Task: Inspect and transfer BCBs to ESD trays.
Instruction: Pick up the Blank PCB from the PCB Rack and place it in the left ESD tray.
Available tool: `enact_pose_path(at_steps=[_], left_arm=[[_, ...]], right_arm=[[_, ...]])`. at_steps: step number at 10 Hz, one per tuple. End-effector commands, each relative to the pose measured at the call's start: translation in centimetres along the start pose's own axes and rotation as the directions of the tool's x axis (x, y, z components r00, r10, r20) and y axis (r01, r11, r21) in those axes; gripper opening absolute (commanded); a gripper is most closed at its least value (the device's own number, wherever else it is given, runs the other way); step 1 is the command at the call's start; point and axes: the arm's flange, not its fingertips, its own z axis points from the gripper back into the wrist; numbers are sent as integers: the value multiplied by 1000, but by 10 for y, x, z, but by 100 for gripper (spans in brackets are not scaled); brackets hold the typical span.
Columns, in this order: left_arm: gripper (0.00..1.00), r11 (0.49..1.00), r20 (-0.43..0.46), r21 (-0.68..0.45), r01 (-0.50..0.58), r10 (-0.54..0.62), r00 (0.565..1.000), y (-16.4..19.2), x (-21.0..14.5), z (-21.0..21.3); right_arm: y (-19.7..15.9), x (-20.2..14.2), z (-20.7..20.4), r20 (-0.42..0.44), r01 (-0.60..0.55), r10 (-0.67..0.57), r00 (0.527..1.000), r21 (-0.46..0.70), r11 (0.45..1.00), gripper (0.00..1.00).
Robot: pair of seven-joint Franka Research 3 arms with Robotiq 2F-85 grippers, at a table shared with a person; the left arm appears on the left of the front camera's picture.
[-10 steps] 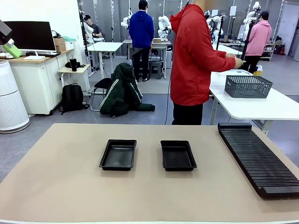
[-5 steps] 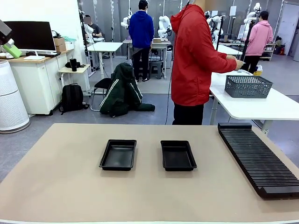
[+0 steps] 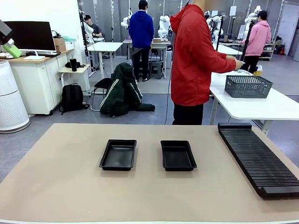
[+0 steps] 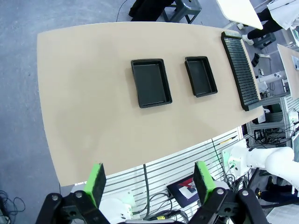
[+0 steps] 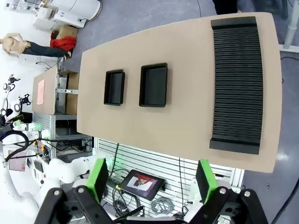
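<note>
Two black ESD trays lie side by side mid-table, the left tray and the right tray, and both show bare black bottoms. The BCBs are out of view. High above the table my left gripper is open, its green pads wide apart, with the left tray and right tray far below. My right gripper also hangs high and open, looking down on the left tray and right tray.
A long black ribbed rack runs along the table's right side. A person in a red hoodie stands at the far edge, turned toward a white side table with a grey wire-mesh basket.
</note>
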Motion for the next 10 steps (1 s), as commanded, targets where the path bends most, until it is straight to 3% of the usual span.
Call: enact_pose_path(at_steps=[1, 10], left_arm=[[100, 1000, 10, 2, -2, 2, 1000, 1, -1, 0], [100, 1000, 10, 2, -2, 2, 1000, 1, -1, 0]], right_arm=[[2, 0, 4, -29, 28, -29, 999, -20, 999, 100], [0, 0, 0, -1, 6, -6, 1000, -3, 1000, 100]])
